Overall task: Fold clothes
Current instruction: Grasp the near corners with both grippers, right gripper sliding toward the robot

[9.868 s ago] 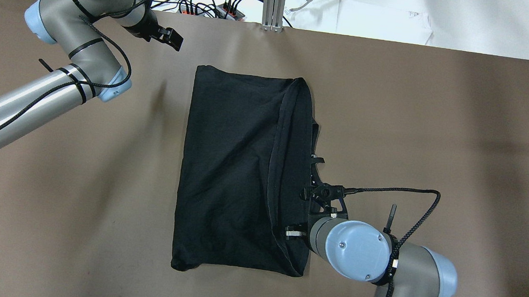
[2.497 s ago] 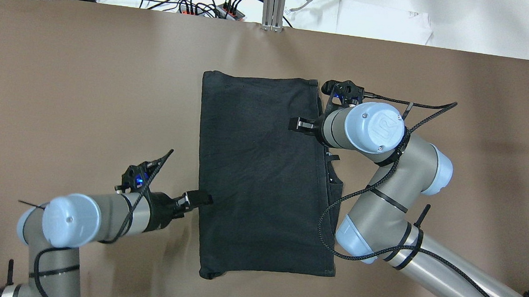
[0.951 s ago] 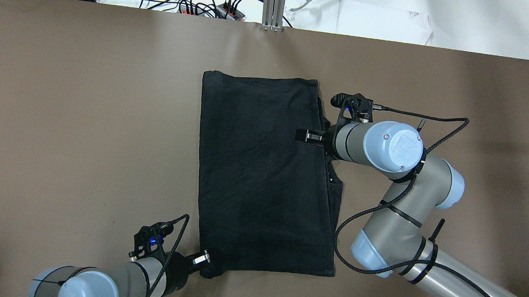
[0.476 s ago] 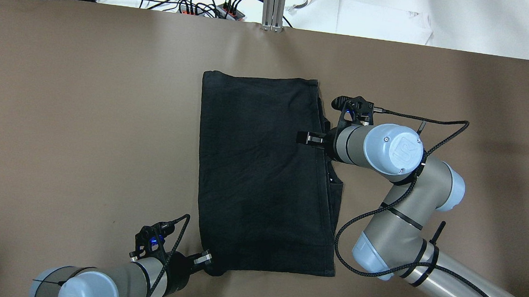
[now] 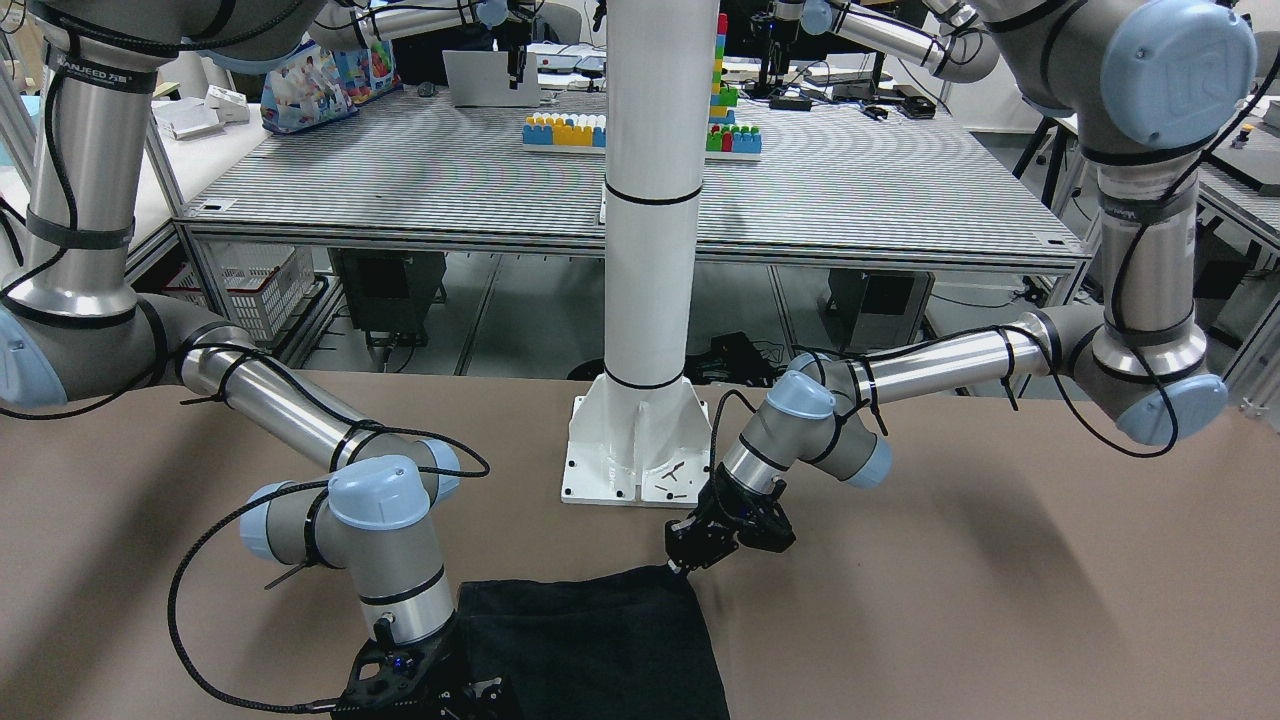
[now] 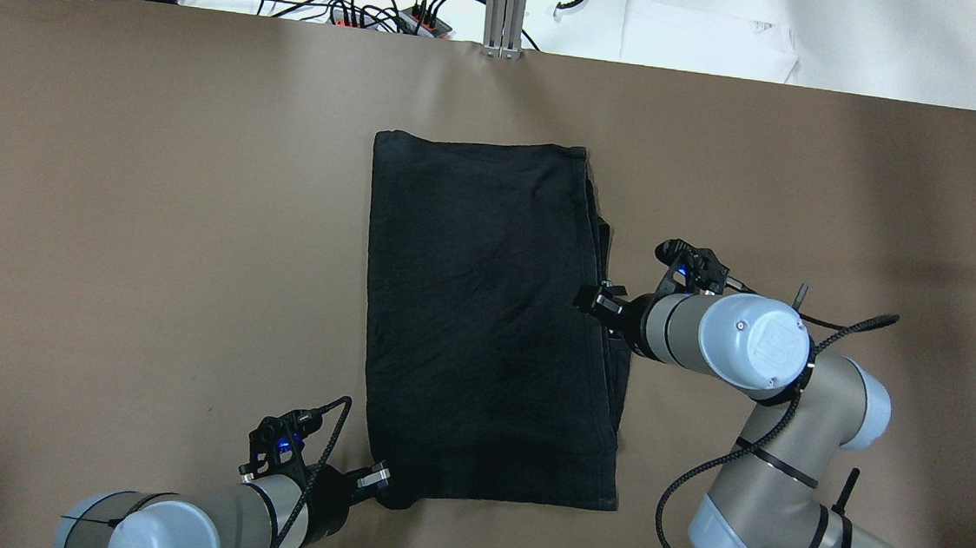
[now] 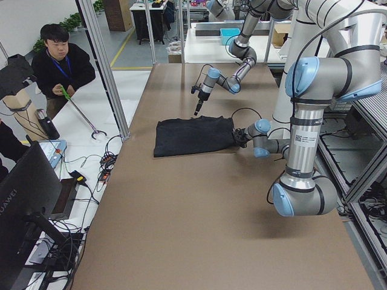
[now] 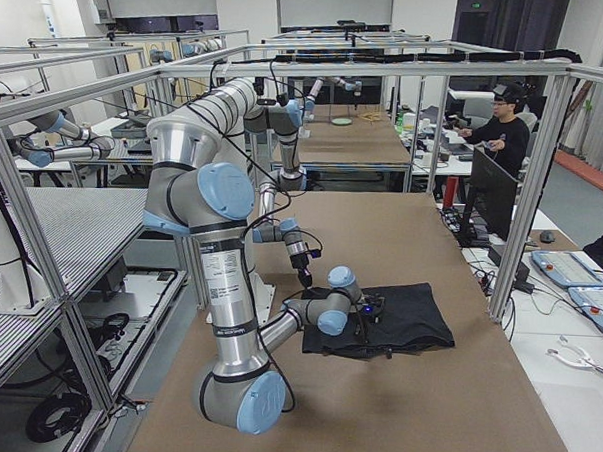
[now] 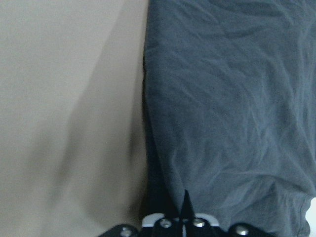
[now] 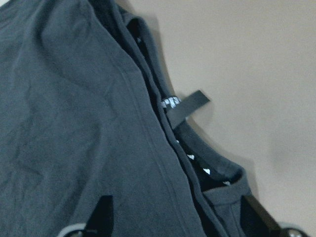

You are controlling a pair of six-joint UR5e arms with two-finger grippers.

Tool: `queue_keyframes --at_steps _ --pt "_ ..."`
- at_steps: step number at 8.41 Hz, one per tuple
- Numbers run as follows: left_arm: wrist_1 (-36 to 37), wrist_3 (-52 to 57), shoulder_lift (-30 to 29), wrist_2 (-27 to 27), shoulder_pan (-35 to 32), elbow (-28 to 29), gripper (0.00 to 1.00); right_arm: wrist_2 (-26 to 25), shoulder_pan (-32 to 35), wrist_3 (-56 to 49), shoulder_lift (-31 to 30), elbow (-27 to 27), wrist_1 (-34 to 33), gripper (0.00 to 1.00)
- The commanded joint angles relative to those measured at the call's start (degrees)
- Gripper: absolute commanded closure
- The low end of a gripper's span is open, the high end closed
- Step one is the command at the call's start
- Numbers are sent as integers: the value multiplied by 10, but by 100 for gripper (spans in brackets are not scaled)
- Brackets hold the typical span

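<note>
Garment [image 6: 485,309] lies flat at the middle of the table [image 6: 154,195], a long rectangle running near to far.

Near-left corner: the left gripper [image 6: 384,485] sits low on it. The wrist view shows the fingers pressed together over the cloth, and the corner is bunched there, so I judge it pinched.

Midway along the right edge: the right gripper [image 6: 597,298] is spread wide and grasps nothing. It straddles the stacked layers, where a collar opening and a black label [image 10: 185,105] peep out (layers not quite flush).

Far edge: straight, both corners square.

Assessment: the lengthwise folds look done. A crosswise fold, near end over far, appears to be left, and only one near corner is secured for it.
</note>
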Motion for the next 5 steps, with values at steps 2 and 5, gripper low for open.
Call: queue_keyframes --at_steps 2,5 --pt "1 5 0 0 -1 1 100 -78 -70 103 -58 22 9 10" --pt "1 9 2 0 -2 3 100 -87 -86 117 -57 25 9 11"
